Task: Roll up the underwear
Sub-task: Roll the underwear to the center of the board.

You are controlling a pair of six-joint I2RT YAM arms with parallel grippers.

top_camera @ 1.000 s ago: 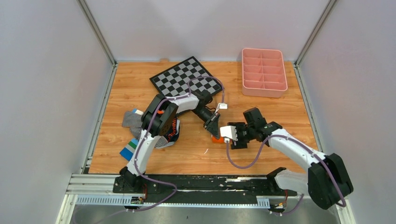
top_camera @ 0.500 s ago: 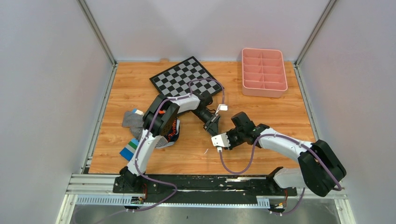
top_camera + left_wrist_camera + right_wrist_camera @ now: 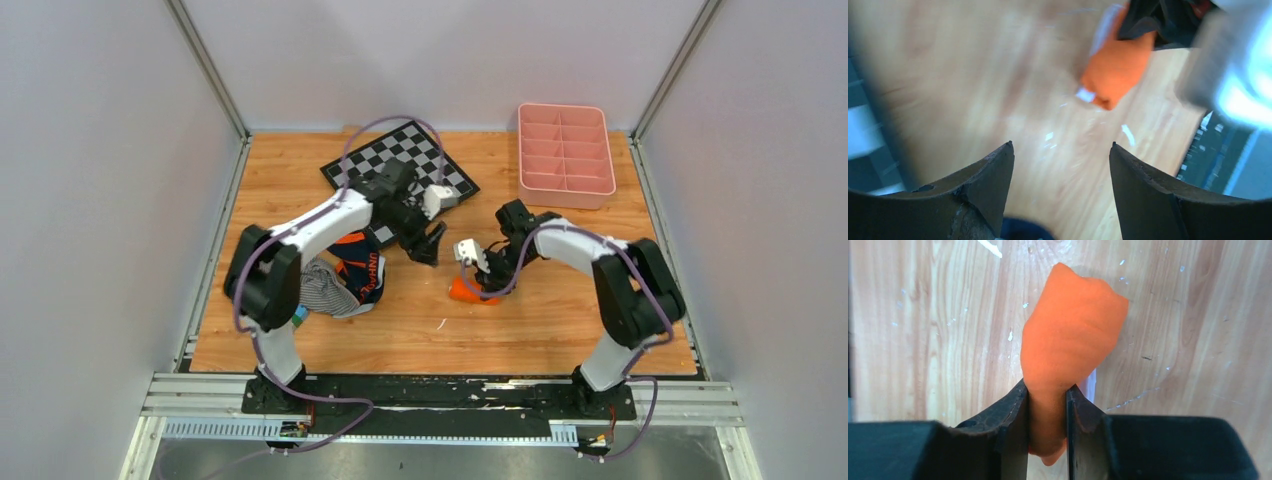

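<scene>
One orange underwear (image 3: 468,292), one chessboard (image 3: 400,155), one pink tray (image 3: 565,198).
The underwear lies bunched at frame centre, pinched between the narrow jaws of the right gripper (image 3: 1046,400); the left gripper (image 3: 1060,150) stands wide and empty.

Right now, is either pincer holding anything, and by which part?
The right pincer pinches the bunched bright orange fabric underwear by its narrow end, squeezed between both fingers. The left pincer is open and empty.

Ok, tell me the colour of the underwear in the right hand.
The underwear is plain bright orange; the right wrist view shows it best.
</scene>
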